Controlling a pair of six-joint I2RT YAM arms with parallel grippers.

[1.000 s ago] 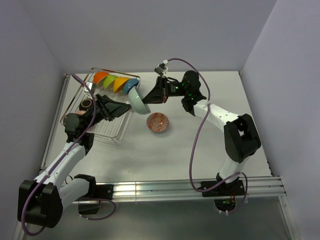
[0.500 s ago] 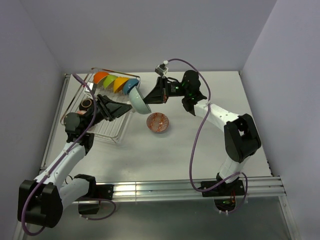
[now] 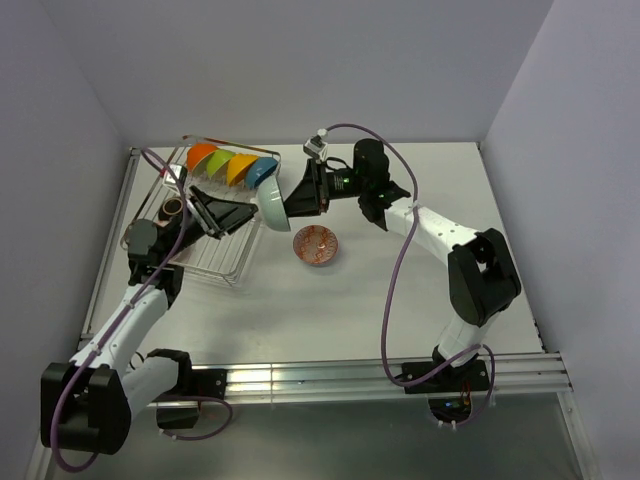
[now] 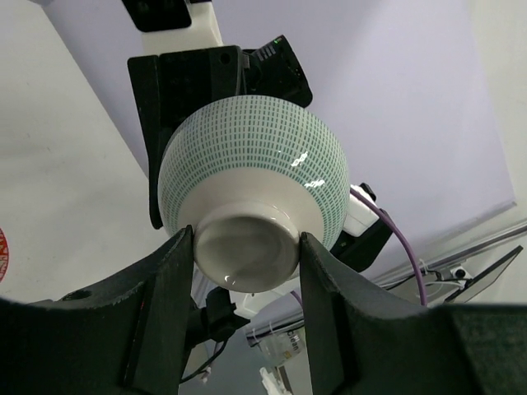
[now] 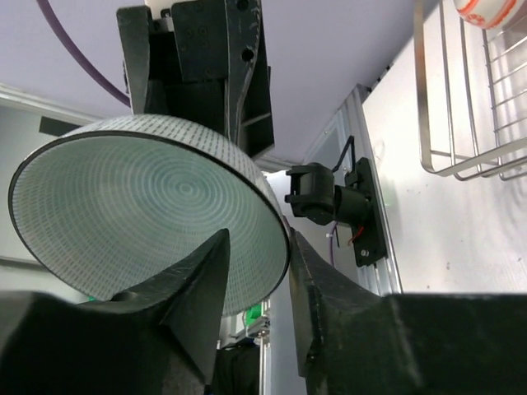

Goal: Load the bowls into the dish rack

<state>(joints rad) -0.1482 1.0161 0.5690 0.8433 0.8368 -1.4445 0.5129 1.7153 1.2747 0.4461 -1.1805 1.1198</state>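
Observation:
A pale teal bowl [image 3: 272, 203] with a green dash pattern hangs in the air between both arms, beside the dish rack [image 3: 215, 268]. My right gripper [image 3: 290, 198] is opening at its rim, one finger inside and one outside, as the right wrist view shows [image 5: 259, 243] on the bowl [image 5: 140, 214]. My left gripper [image 3: 256, 212] clasps the bowl's foot ring from behind; in the left wrist view [image 4: 245, 247] its fingers press both sides of the foot of the bowl [image 4: 255, 164]. Orange [image 3: 203, 155], green [image 3: 222, 162], yellow-orange [image 3: 240, 168] and blue [image 3: 262, 172] bowls stand in the rack.
A brown-red patterned bowl [image 3: 316, 246] sits upright on the table right of the rack. A small brownish bowl [image 3: 174, 207] lies at the rack's left side. The rack's wire side [image 5: 461, 156] shows in the right wrist view. Walls close the table behind and at both sides.
The right gripper has begun to let go of the teal bowl. The left gripper's fingers now sit round the bowl's foot.

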